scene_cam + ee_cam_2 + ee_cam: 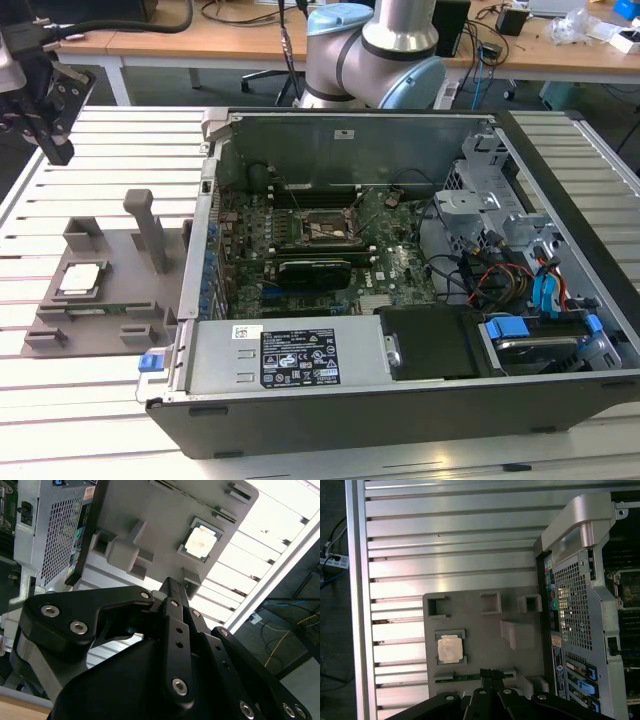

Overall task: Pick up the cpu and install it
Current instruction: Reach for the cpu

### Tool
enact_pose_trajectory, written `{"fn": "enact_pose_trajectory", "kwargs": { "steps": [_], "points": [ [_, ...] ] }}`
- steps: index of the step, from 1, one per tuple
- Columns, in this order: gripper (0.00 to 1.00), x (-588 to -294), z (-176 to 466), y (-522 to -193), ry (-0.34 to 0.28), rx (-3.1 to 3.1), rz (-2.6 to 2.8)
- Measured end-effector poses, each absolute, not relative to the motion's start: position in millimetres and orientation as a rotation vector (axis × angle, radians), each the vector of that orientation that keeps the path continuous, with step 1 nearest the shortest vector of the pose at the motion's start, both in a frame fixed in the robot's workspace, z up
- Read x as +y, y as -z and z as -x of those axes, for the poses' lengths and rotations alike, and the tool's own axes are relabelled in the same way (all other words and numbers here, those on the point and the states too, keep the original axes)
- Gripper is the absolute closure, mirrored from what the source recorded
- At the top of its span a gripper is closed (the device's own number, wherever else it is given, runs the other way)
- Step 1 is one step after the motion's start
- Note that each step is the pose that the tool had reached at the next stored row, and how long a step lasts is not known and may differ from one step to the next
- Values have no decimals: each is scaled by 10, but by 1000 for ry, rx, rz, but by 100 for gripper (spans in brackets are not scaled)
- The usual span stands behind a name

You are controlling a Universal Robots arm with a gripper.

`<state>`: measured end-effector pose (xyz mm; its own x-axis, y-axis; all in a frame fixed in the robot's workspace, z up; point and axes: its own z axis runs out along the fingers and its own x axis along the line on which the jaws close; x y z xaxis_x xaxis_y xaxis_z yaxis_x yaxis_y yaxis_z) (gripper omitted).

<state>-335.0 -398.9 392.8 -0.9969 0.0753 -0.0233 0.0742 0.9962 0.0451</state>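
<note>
One cpu (82, 278), not picked yet: lies flat, metal top up, in a square pocket of the grey tray (120, 262), on the exterior view's left of the open pc case (400, 405). Pocket walls hug it at two opposite ends. My guess is that's to fix pos + angle for a repeatable grab from above.

Claw (170, 583): fingers brought together tip to tip, no gap I can see, nothing btwn them. In the exterior view it hangs high near that view's left edge, well apart from tray and cpu, touching nothing. Both wrist views look past the tips onto the tray w/ cpu in sight, so it reads as a staging pose, not a grasp.

Case lies on its side w/ panel off, so the board faces up and the socket (318, 226) can be reached straight down. Can't tell if the socket latch is up or if sth sits in it. Arm base (375, 45) stands behind the case.

Surface: ribbed aluminium table (100, 410), long slats w/ grooves, shiny, glare in the wrist views. Tray and case both sit straight on it. Room: lab/office look, wooden desks (200, 42) behind w/ cables and kit, dark floor, loose cables (330, 560) past the table edge.
</note>
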Motion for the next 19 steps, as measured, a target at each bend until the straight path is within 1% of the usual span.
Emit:
{"fn": "enact_pose_trajectory", "kwargs": {
  "steps": [19],
  "points": [
    [89, -3988, 3524, -3928, -69, 3114, -117]
  ]
}}
